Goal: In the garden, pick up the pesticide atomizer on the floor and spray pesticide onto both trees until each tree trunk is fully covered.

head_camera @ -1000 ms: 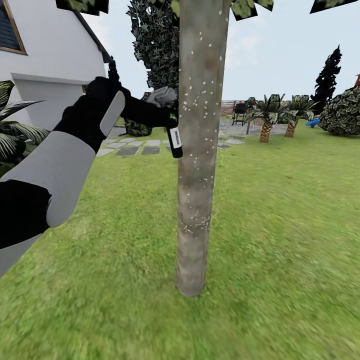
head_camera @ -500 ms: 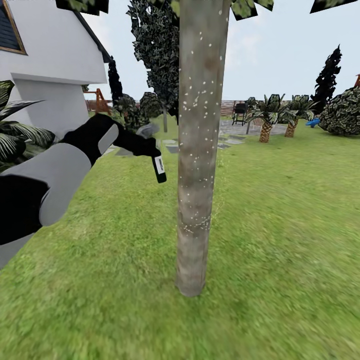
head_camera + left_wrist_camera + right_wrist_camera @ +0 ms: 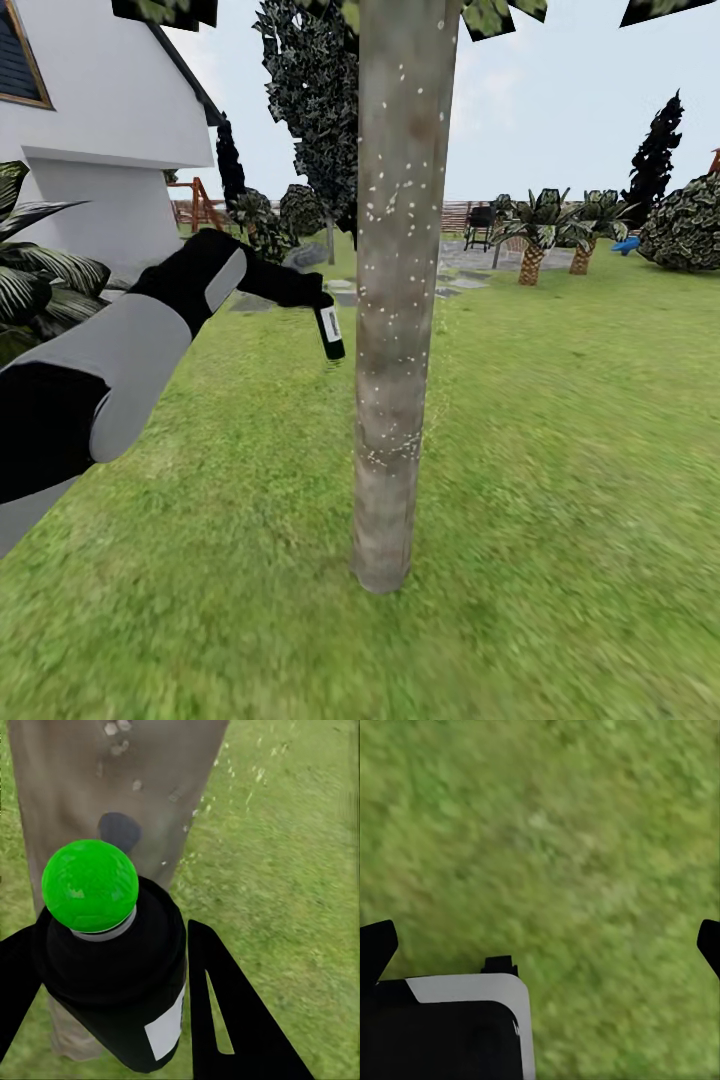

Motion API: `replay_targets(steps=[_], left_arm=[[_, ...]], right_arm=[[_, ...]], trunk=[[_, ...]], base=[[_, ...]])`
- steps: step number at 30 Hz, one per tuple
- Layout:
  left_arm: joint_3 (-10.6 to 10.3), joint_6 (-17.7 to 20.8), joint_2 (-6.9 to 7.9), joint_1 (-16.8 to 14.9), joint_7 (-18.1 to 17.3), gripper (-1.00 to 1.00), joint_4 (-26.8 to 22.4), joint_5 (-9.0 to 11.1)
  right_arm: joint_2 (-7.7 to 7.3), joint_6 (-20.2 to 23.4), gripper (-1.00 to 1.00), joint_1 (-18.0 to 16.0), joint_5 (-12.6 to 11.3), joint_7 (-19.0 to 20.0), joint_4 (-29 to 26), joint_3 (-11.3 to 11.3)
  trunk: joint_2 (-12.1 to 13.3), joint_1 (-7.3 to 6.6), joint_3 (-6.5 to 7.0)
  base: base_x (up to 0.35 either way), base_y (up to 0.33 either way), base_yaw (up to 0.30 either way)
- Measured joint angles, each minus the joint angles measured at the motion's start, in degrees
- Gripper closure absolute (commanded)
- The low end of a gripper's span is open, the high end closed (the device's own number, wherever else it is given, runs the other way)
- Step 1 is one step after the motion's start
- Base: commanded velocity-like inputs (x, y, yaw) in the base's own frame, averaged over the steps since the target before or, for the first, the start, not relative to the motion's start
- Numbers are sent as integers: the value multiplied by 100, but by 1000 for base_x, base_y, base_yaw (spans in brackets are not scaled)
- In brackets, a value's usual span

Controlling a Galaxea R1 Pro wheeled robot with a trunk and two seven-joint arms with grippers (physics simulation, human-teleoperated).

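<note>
A tree trunk (image 3: 395, 300), grey-brown and straight, stands on the garden lawn (image 3: 560, 450) right in front of me. White specks of pesticide (image 3: 385, 215) dot its bark, mostly on the upper part. My left gripper (image 3: 318, 300) is shut on the pesticide atomizer (image 3: 330, 335), a small dark bottle with a white label, held just left of the trunk at mid height. In the left wrist view the atomizer (image 3: 112, 967) shows a green dot on top and sits between the black fingers (image 3: 232, 1020), with the trunk (image 3: 112, 772) close behind it. My right gripper (image 3: 540, 945) hangs open over grass.
A white house (image 3: 100, 100) and a spiky plant (image 3: 40, 290) are at the left. Stepping stones (image 3: 340, 290) lie behind the trunk. Small palms (image 3: 535, 235), a round bush (image 3: 685, 225) and a slatted fence (image 3: 455, 215) stand at the back right. Grass spreads all round the trunk.
My left arm has come down with the atomizer, from upper trunk height to mid height. It first drew away from the trunk, then edged back toward it.
</note>
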Motion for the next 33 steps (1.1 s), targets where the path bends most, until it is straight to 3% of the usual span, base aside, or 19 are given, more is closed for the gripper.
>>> replay_targets(steps=[7,12,16,20,23,25,29,33], left_arm=[[84,71,0,1,-1,100,-829,22],[284,74,33,1,9,100,-816,-22],[299,72,281,1,39,100,-750,-27],[273,70,330,2,46,100,-531,-28],[247,39,191,2,46,100,17,-22],[237,-284,-23,2,46,100,614,-16],[236,-885,-273,2,51,100,1376,-21],[239,-998,-391,1,52,100,1630,-17]], right_arm=[[0,0,-100,0,0,0,1,0],[0,0,-100,0,0,0,-1,0],[0,0,-100,0,0,0,-2,0],[0,0,-100,0,0,0,0,0],[0,0,-100,0,0,0,1,0],[7,0,-100,0,0,0,1,0],[9,0,-100,0,0,0,1,0],[7,0,-100,0,0,0,4,0]], trunk=[[0,0,0],[1,0,0],[1,0,0],[1,0,-1],[2,1,-1],[3,1,-1],[1,0,-1],[1,0,0]], base=[[0,0,0],[0,0,0],[0,0,0],[0,0,0],[0,0,0],[0,0,0],[0,0,0],[0,0,0]])
